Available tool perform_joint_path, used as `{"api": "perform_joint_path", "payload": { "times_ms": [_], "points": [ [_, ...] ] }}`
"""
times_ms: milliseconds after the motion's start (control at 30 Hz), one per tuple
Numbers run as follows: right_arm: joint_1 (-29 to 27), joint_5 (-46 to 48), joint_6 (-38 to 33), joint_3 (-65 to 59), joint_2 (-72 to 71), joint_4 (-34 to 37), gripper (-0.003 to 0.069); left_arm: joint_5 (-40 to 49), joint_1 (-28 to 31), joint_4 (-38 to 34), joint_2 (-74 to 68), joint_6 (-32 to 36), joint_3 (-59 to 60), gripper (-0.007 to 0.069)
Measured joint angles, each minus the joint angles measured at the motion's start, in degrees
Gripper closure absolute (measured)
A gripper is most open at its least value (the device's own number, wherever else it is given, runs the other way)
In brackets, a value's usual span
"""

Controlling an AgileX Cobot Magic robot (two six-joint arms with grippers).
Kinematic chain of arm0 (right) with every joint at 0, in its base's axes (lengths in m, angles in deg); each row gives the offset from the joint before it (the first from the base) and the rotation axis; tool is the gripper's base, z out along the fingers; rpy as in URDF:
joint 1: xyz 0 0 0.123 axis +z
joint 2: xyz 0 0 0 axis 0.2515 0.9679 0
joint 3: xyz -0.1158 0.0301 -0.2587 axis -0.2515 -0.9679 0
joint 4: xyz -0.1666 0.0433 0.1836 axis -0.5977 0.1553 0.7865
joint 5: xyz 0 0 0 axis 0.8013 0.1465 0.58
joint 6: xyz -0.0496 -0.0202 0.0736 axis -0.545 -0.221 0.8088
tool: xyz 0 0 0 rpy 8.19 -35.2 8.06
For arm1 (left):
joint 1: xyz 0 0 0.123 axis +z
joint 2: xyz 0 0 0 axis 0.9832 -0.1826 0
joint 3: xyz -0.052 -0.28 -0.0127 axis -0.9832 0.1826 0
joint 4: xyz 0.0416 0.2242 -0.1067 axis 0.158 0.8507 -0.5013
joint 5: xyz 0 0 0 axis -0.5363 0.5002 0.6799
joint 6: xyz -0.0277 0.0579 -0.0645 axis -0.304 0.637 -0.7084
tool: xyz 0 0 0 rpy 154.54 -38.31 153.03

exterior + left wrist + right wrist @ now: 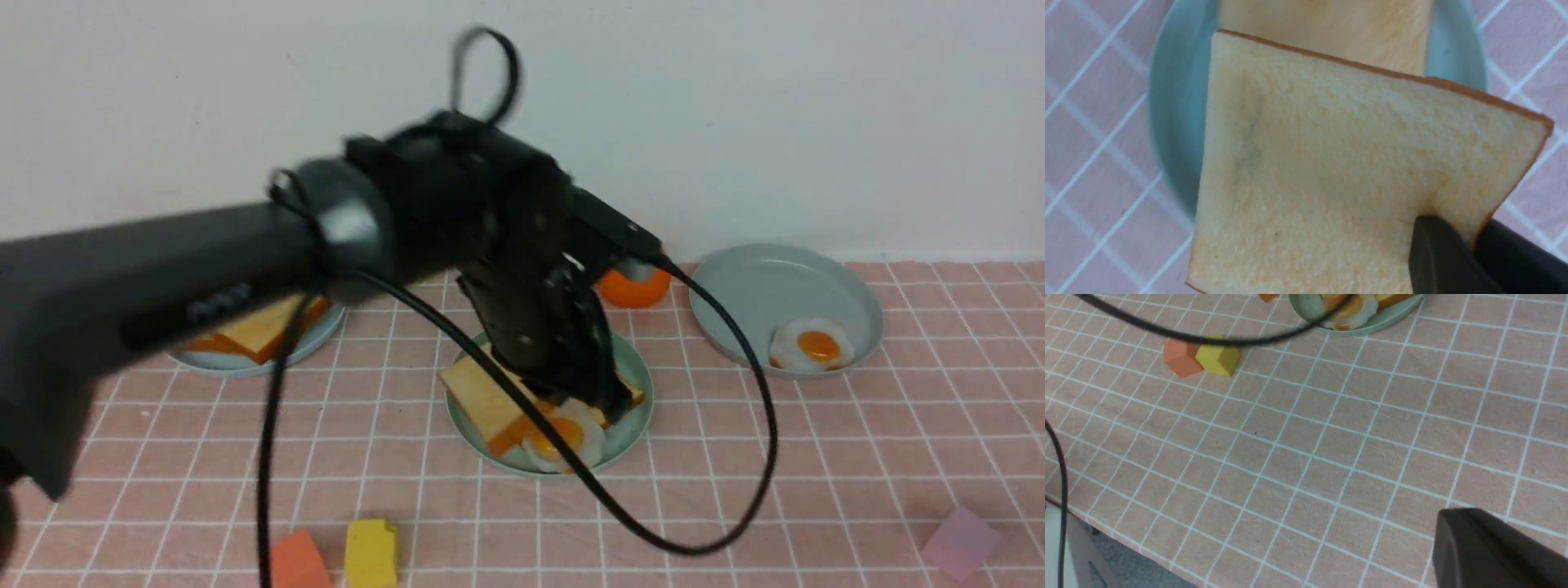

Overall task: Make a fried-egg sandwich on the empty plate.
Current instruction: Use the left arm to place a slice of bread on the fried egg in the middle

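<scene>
Left arm reaching over the middle of the counter [816, 457], which is covered with a pink checked cloth [1306, 457].

The left gripper [1472, 255] points down and is clamped on one corner of the held toast slice [1331, 163], a dark finger on either face. The slice stands out from the fingertips, tilted, with its pale crumb toward the wrist camera.

Directly beneath the gripper sits the green plate [641, 425]. On it, past the held slice, lies the lower toast slice [1331, 36]. Whether the two slices touch cannot be told.

The fried egg [563, 437] lies on the same plate, just beside the fingertips on the robot's side, close to the near rim.

A black cable [735, 523] loops from the wrist across the front of the plate.

The right gripper [1486, 547] shows only as one dark finger above bare cloth, well apart from the plate, jaws together and empty.

- **Off to the left gripper's left:** a grey-blue plate [245, 366] holds more toast [261, 327].
- **Off to its right:** another grey-blue plate [735, 286] holds a second egg [812, 347].
- **Behind it:** an orange [633, 287] rests near the wall.
- **Along the counter's near edge:** an orange block [298, 559], a yellow block [371, 551] and a purple block [959, 539].
</scene>
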Motion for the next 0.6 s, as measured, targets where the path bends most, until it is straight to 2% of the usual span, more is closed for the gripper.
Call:
{"api": "perform_joint_path", "payload": {
  "times_ms": [267,600],
  "points": [
    [0.0,0.4,0.0,0.0,0.0,-0.2,0.0649,-4.1,-1.0,1.6,-3.9,-2.5,-3.6,0.0559],
    [0.0,1.5,0.0,0.0,0.0,0.3,0.0649,3.9,-1.0,6.5,-12.1,-6.8,-13.7,0.0566]
  ]
}}
